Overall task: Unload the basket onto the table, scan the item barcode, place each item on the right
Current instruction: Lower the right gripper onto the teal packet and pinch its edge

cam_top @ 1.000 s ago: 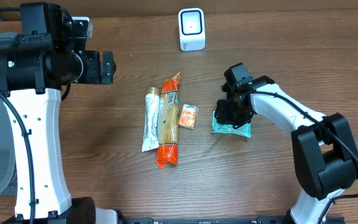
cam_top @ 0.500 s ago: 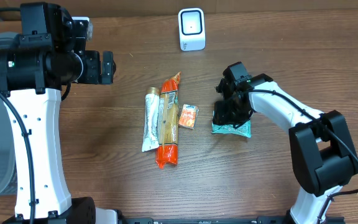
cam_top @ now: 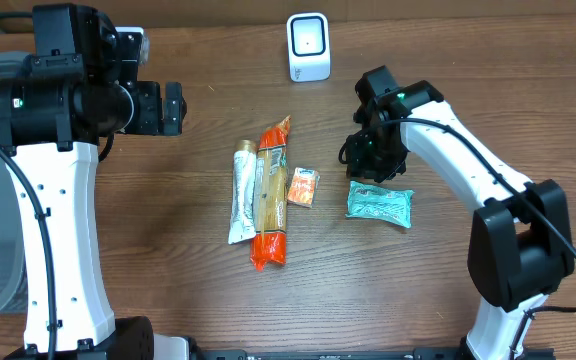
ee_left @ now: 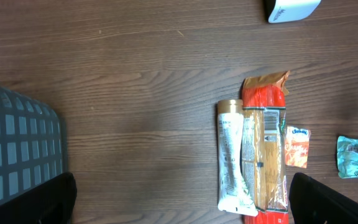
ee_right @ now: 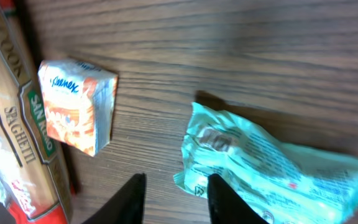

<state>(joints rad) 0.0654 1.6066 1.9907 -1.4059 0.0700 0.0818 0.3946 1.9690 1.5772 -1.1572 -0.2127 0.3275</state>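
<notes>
While right gripper (ee_right: 176,180) hovers, teal packet (cam_top: 379,205) edges exposed

The desk (cam_top: 168,260) is dark brown with wood grain. The packet (cam_top: 379,204) is mint green, the tissue pack (cam_top: 302,187) orange and white, the spaghetti bag (cam_top: 271,195) red-orange and clear, the tube (cam_top: 241,200) white with a gold cap, the scanner (cam_top: 308,47) white.

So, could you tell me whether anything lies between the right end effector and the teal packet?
Nothing visible does. The right end effector hangs open close to a corner of the teal packet, and the orange tissue pack lies off to one side, apart from it.
</notes>
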